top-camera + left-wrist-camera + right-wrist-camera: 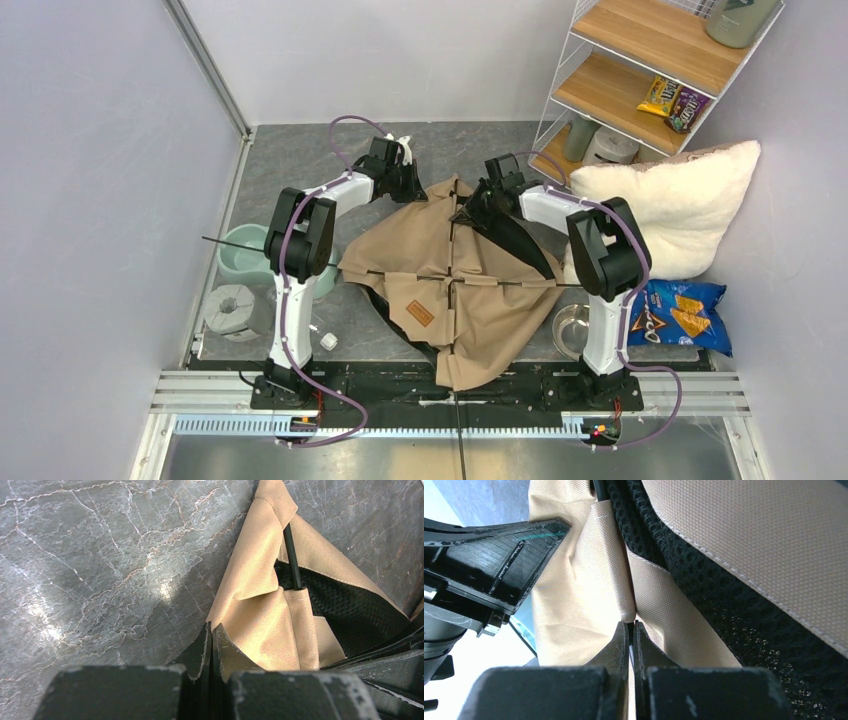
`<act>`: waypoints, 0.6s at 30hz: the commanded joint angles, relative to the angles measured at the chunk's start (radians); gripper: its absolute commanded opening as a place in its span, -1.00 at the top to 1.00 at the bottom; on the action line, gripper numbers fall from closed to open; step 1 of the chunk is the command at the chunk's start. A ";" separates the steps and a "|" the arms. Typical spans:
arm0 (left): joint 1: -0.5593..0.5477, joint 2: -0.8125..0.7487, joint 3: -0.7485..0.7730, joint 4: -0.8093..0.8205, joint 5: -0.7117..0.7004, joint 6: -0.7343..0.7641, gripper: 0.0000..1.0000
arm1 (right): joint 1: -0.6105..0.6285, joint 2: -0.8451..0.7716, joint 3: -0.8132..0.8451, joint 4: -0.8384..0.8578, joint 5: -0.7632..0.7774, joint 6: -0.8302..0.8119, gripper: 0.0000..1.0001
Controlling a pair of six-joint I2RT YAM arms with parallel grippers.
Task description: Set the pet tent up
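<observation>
Pet tent (470, 300) slumped, collapsed, just left of white pillow (680, 205). Looks light, floppy; thin poles (292, 555) probably springy. Left gripper (210, 630) pressed together at tent edge, pillow-far side; catch unclear. Right gripper (631, 627) pinching thin black pole at sleeve end, pillow-near side. Best hold: stitched pole sleeves.

Robot test cell staged as home corner: plain grey partition walls (100, 150), aluminium mounting rail (200, 388), white wire shelf with wooden boards (660, 40).
</observation>
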 commanded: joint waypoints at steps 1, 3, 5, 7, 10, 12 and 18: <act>-0.007 -0.054 -0.019 -0.034 -0.004 0.020 0.96 | -0.030 -0.015 0.030 0.069 -0.031 -0.003 1.00; -0.006 -0.052 -0.022 -0.034 0.000 0.023 0.96 | -0.034 -0.005 0.032 0.103 -0.052 0.007 1.00; -0.006 -0.051 -0.023 -0.034 0.005 0.027 0.96 | -0.041 0.005 0.023 0.157 -0.075 0.030 1.00; -0.007 -0.051 -0.026 -0.033 0.007 0.031 0.96 | -0.048 0.022 0.025 0.176 -0.081 0.056 1.00; -0.007 -0.052 -0.029 -0.033 0.009 0.037 0.96 | -0.054 0.039 0.029 0.167 -0.054 0.082 1.00; -0.007 -0.052 -0.031 -0.033 0.009 0.037 0.96 | -0.054 0.045 0.045 0.129 -0.035 0.073 1.00; -0.007 -0.040 -0.024 -0.044 -0.004 0.033 0.96 | -0.053 0.028 0.071 0.026 0.001 0.010 1.00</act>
